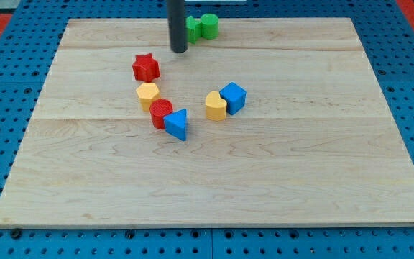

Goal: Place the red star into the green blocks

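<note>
The red star (pixel 145 67) lies on the wooden board at upper left of centre. Two green blocks sit at the view's top edge of the board: a round green one (pixel 208 26) and another green one (pixel 192 30) partly hidden behind the rod. My tip (pixel 179 50) is down on the board just below the green blocks and to the upper right of the red star, a short gap apart from it.
A yellow hexagon (pixel 147 93), a red cylinder (pixel 160 112) and a blue triangle (pixel 177 124) form a line below the star. A yellow heart (pixel 215 106) and a blue cube (pixel 233 96) touch at centre. The board (pixel 300 180) lies on blue pegboard.
</note>
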You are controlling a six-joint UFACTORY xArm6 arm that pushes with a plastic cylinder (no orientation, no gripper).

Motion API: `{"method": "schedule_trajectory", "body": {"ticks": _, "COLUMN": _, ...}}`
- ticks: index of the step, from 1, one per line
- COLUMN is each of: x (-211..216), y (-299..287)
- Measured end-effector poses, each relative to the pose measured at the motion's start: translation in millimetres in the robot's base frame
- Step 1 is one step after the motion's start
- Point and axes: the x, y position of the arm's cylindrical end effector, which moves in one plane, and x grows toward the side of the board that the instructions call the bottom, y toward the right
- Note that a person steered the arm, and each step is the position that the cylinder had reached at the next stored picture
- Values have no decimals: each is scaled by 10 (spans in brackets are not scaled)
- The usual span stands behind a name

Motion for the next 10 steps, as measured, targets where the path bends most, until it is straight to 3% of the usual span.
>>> {"method": "schedule_trajectory", "body": {"ticks": 2, "x": 473, "y": 706}}
{"method": "schedule_trajectory", "body": {"ticks": 6, "x": 813, "y": -807}}
{"method": "schedule_trajectory", "body": {"ticks": 8, "x": 418, "y": -924}}
{"method": "schedule_trajectory", "body": {"ticks": 10, "x": 419, "y": -986}}
